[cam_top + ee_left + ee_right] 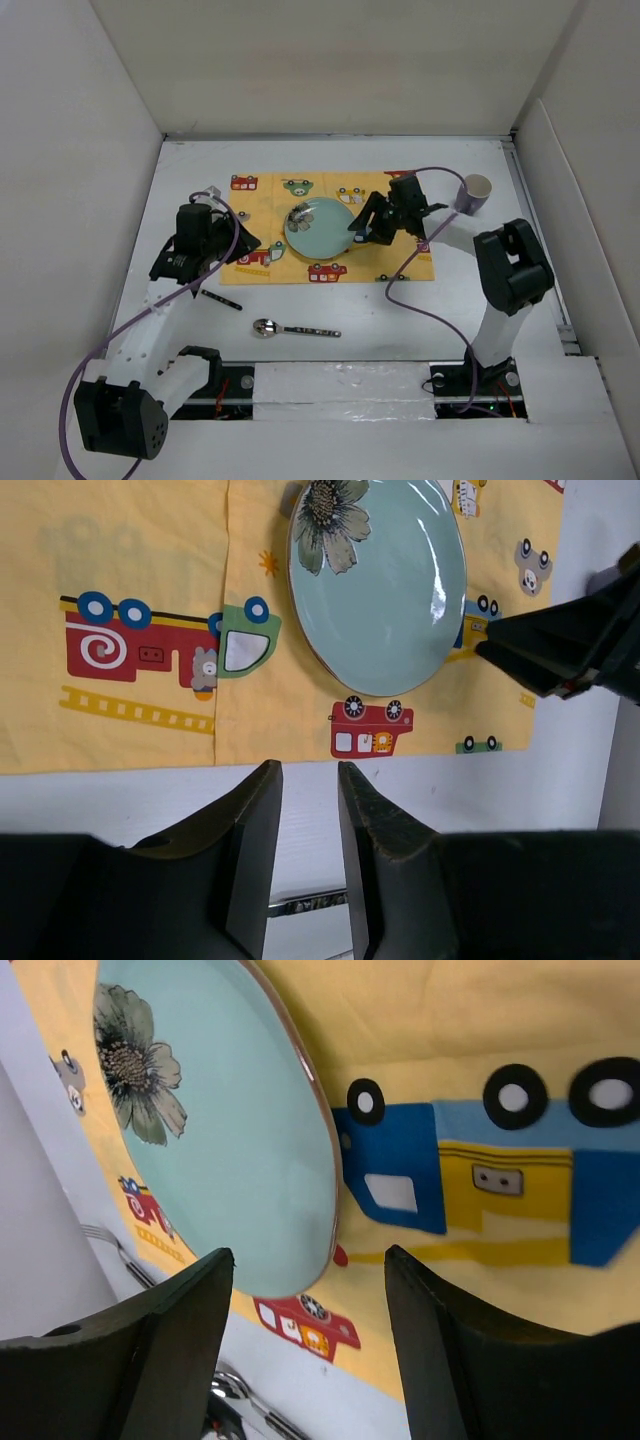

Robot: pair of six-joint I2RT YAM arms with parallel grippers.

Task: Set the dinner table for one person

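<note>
The white dinner table (400,320) carries a yellow car-print placemat (270,262) with a teal flowered plate (318,228) on it. A spoon (290,329) lies on the table in front of the mat, and a dark-handled fork (220,298) lies to its left. A purple cup (477,192) stands at the right. My left gripper (240,245) hovers at the mat's near left edge, jaws slightly apart and empty (308,770). My right gripper (362,235) is wide open and empty over the plate's right rim (308,1255). The plate (385,580) also shows in the left wrist view.
White walls enclose the table on the left, back and right. A purple cable (400,290) loops from the right arm over the mat's right corner. A patterned cutlery handle (305,905) shows below my left fingers. The spoon bowl (235,1390) and fork tines (105,1240) show in the right wrist view.
</note>
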